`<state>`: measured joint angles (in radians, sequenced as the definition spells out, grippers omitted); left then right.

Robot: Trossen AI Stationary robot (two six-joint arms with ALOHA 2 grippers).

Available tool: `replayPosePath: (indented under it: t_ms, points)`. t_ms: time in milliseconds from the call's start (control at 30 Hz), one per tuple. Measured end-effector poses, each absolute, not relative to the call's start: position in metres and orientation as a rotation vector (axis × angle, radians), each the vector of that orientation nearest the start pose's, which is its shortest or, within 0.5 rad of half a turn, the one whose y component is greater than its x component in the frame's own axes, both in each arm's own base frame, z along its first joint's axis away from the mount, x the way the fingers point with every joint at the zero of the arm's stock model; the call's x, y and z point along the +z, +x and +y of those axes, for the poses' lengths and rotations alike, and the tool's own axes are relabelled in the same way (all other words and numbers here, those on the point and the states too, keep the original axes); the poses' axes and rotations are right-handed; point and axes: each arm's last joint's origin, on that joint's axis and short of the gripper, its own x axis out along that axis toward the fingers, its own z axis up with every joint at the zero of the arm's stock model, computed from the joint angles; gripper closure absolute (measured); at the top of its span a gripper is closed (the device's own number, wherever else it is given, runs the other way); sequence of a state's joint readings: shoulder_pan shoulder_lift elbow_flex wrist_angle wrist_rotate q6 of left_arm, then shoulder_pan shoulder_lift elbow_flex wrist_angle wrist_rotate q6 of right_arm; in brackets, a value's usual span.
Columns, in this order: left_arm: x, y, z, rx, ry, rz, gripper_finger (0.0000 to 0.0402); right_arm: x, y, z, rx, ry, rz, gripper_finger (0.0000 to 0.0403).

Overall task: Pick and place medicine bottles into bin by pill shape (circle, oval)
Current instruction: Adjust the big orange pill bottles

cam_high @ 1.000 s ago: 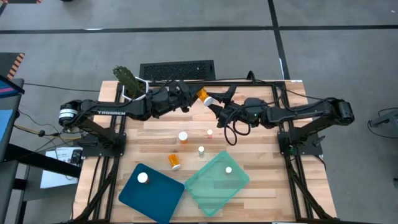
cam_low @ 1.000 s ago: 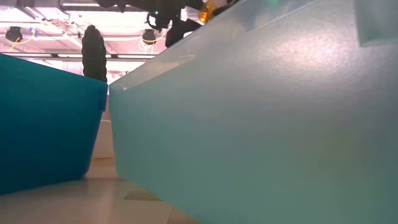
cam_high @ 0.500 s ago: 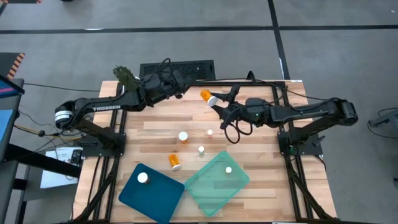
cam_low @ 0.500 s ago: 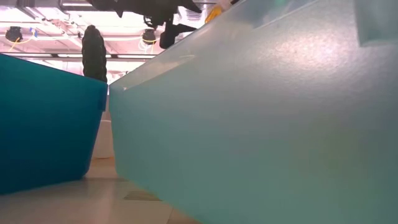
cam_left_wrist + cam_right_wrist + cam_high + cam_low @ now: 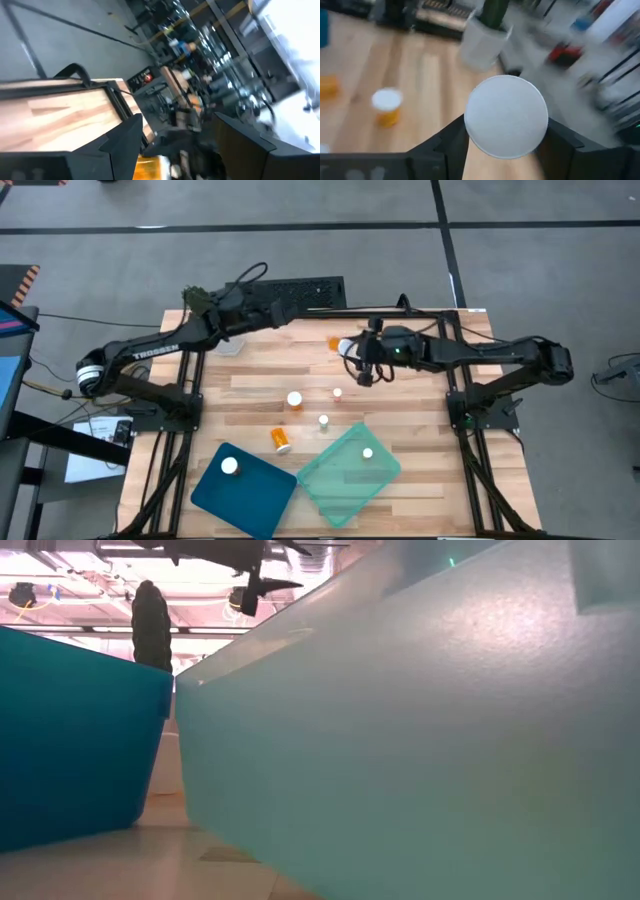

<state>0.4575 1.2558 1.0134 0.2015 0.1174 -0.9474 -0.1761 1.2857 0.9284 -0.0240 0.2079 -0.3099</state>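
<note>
Currently, one amber medicine bottle (image 5: 335,343), white cap (image 5: 506,116) toward the wrist camera, clamped in the right gripper (image 5: 347,346) above the table's far side, presumably for sorting; left gripper (image 5: 285,308), fingers apart and empty, beyond the far edge.

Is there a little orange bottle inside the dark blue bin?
Yes, in the high view one medicine bottle, seen by its white cap, sits inside the dark blue bin.
</note>
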Motion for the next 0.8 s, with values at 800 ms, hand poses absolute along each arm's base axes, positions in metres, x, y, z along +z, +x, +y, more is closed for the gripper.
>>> replayPosePath:
  t_ms: [800]
  points:
    - [0.350, 0.227, 0.103, 0.306, -0.859, 0.144, 0.0171, 0.223, 0.385, -0.098, -0.173, -0.108, 0.817, 0.0193]
